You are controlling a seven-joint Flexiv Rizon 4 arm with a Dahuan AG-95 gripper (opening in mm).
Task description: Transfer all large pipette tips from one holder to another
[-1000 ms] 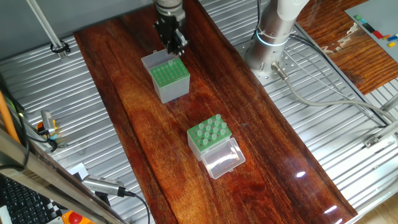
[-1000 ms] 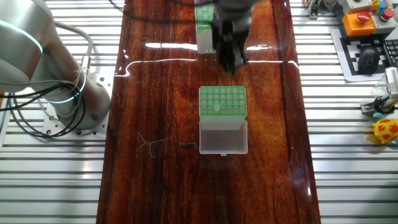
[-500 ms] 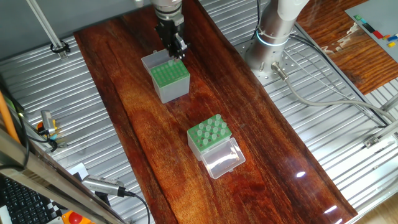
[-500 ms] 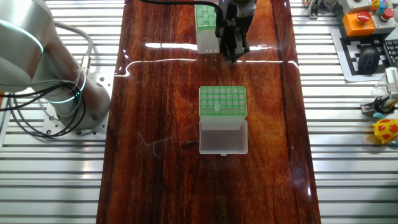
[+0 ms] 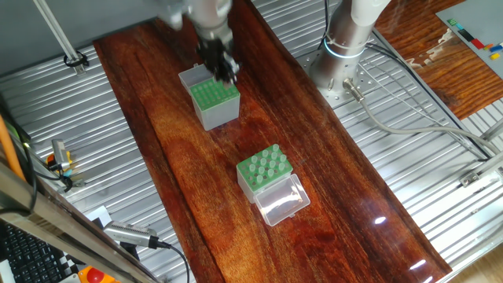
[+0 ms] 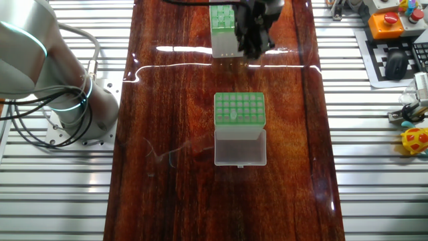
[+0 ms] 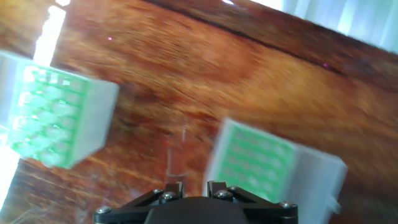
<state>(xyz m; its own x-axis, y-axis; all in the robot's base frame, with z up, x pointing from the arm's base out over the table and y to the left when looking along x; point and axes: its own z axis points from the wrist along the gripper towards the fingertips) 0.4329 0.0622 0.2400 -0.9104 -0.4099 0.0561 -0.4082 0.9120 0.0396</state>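
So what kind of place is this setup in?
Probably a robotics lab bench: a dark polished wooden tabletop on ribbed metal, two green-topped pipette tip boxes, and a red emergency stop button beside it.

The gripper (image 5: 222, 69) has drifted slightly sideways above the gap between the boxes, apparently tilting, and now looks motion-blurred.

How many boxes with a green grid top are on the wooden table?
2. The grey-sided box stands at the far end of the table, with the gripper over the gap between the boxes. The clear-sided box stands nearer the middle, its clear lid lying open on the table.
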